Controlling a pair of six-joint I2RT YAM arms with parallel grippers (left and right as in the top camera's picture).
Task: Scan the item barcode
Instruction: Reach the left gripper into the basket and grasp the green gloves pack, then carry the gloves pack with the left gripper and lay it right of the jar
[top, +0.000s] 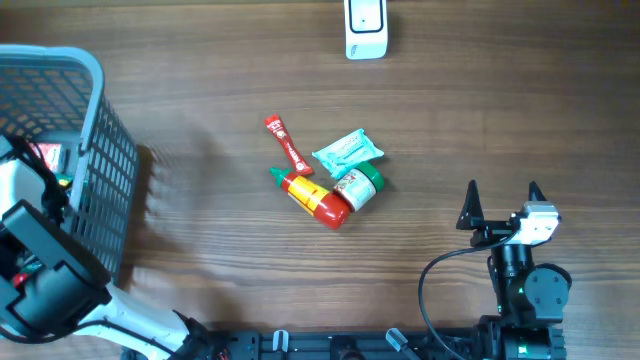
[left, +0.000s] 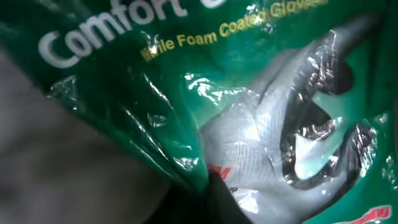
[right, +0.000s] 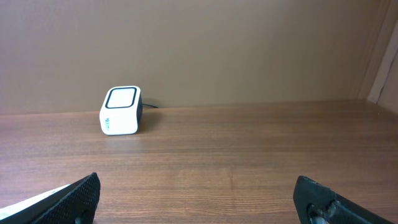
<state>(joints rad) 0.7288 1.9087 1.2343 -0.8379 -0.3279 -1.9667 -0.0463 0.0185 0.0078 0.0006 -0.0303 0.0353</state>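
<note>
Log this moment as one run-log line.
left gripper: shut, in basket, at green glove package | right gripper: open, empty | scanner: nothing presented | scan: not yet done

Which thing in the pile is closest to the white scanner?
The teal packet. It lies at the pile's far edge, toward the scanner; the red sachet, sauce bottle and jar lie farther away.

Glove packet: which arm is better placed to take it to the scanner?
Left. The left gripper is down in the basket, shut and apparently gripping the glove packet. The right gripper is open and empty, far from the basket.
</note>
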